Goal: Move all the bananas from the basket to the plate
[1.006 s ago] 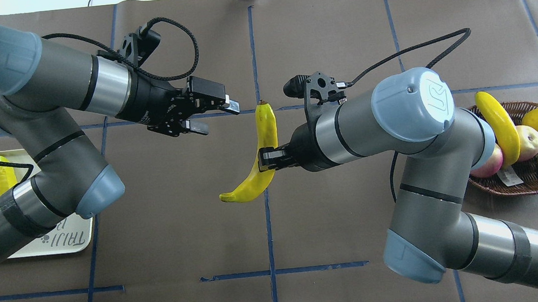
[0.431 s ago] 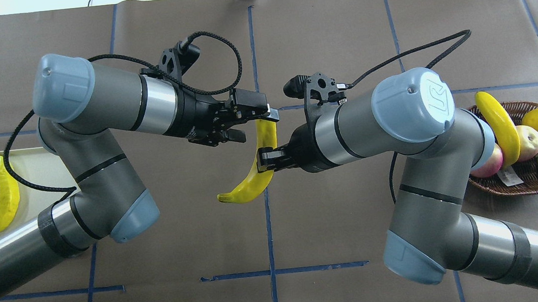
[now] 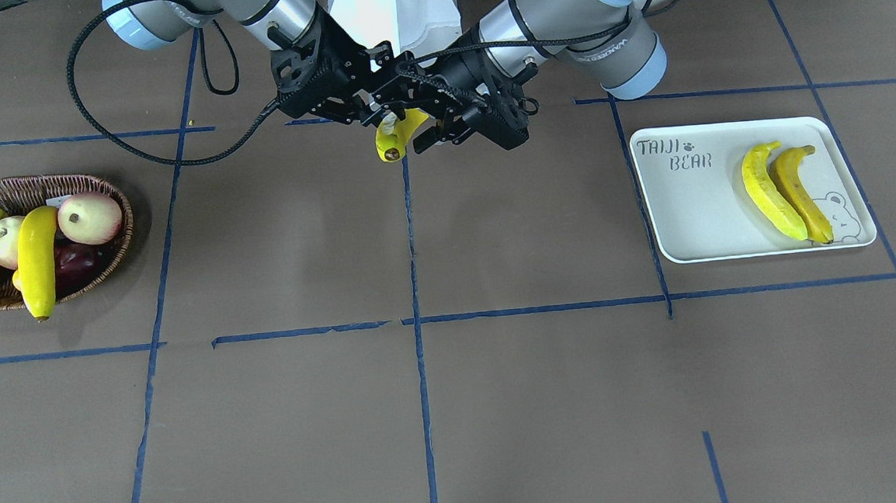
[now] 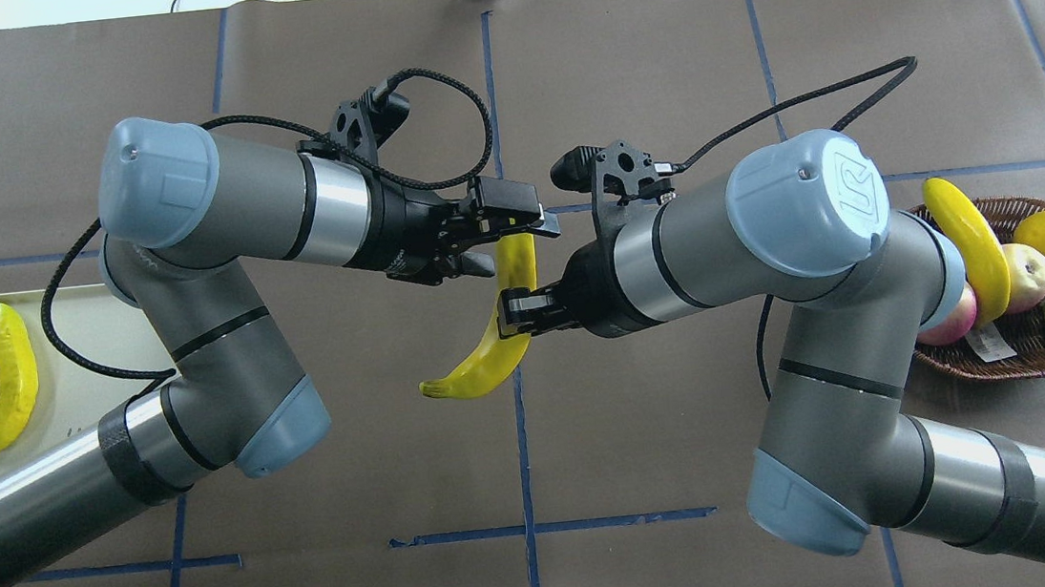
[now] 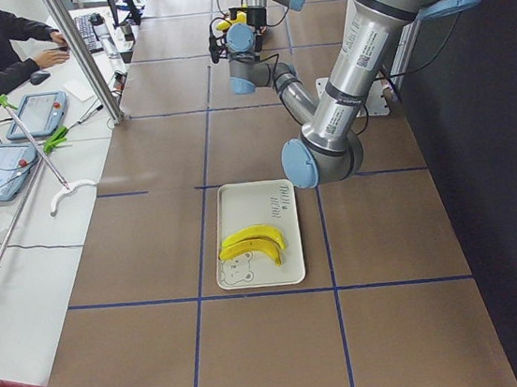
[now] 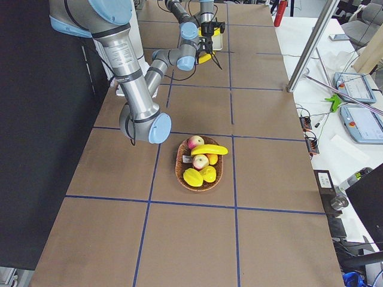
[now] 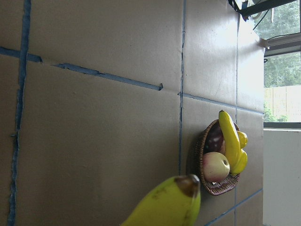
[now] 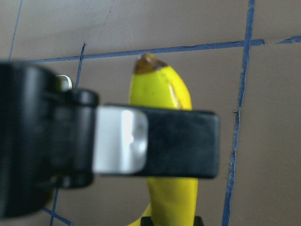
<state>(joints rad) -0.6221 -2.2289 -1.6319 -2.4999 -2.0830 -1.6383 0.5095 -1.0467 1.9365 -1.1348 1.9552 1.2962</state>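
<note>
While clamping the long, curved yellow banana (image 4: pixel 482 366) mid-length aloft in the black right gripper (image 4: pixel 515 313), well apart from the brown wicker basket (image 4: pixel 1018 359), gently close the open left gripper (image 4: pixel 513 244) straddling its end: likely light, stiff, slick.

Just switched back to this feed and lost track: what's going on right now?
It looks like a handover above the middle of the table. The right end effector is shut on a banana, held off the surface. The left end effector is at that banana's far end with its fingers open on either side, not yet gripping. Two bananas lie on the plate. One banana is left in the basket with other fruit.
</note>
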